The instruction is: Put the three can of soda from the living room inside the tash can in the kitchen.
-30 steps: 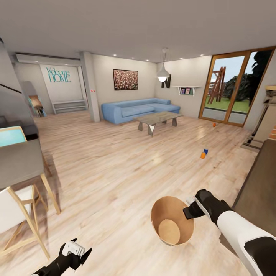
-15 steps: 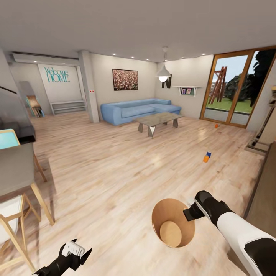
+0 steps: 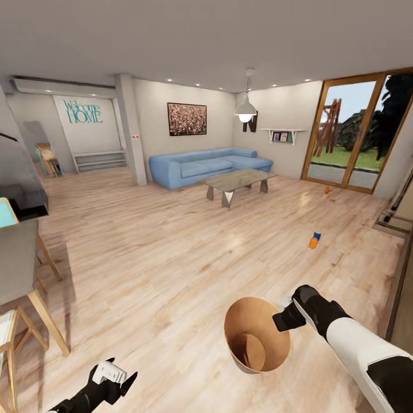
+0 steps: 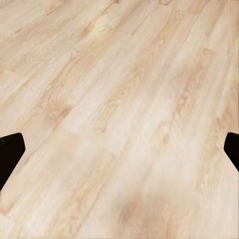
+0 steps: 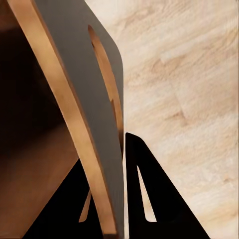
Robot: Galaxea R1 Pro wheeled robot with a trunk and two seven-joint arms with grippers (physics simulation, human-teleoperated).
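My right gripper (image 3: 283, 319) is shut on the rim of the tash can (image 3: 234, 338), a round tapered bin with a brown inside, held tilted just above the pale wood floor. In the right wrist view the fingers (image 5: 149, 199) clamp the bin's grey wall (image 5: 84, 89). Two cans of soda (image 3: 314, 240), one orange and one blue, stand close together on the floor ahead to the right. Another small orange can of soda (image 3: 327, 190) lies farther off by the glass doors. My left gripper (image 3: 115, 381) hangs low at the left, open (image 4: 119, 149) over bare floor.
A blue corner sofa (image 3: 201, 166) and a low grey table (image 3: 238, 180) stand at the far side. Wood-framed glass doors (image 3: 350, 137) are at the right. A counter with wooden stools (image 3: 23, 269) lines the left, and dark furniture (image 3: 401, 298) edges the right.
The whole view has shifted: the counter and stools slid left and the cans sit lower right. The bin stays in my right gripper, tilted slightly more. My left gripper is unchanged.
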